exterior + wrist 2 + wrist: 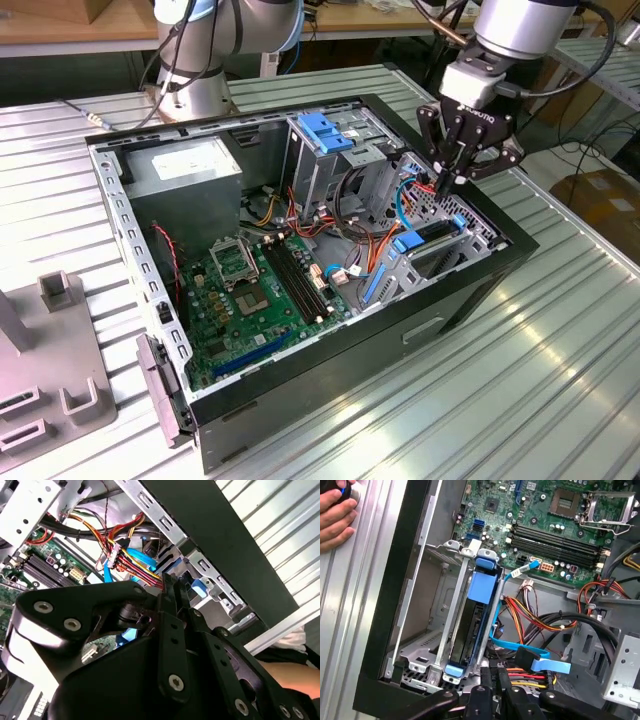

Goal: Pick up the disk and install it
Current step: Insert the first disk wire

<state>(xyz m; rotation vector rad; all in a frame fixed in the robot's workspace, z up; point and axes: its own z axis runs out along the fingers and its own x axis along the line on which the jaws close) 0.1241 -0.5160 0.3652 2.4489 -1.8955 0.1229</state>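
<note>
Disk point(476, 625) upright in drive bay point(427, 630)

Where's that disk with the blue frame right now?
The disk stands on edge in the metal drive bay at the computer case's corner on the exterior view's right, just below the gripper, beside blue cables.

The disk point(479, 615), edged by its blue carrier, stands on edge, seated in the metal bay point(427, 645).

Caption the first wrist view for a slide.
Disk in its blue carrier seated edge-on in the case's drive bay, gripper just above its end.
</note>
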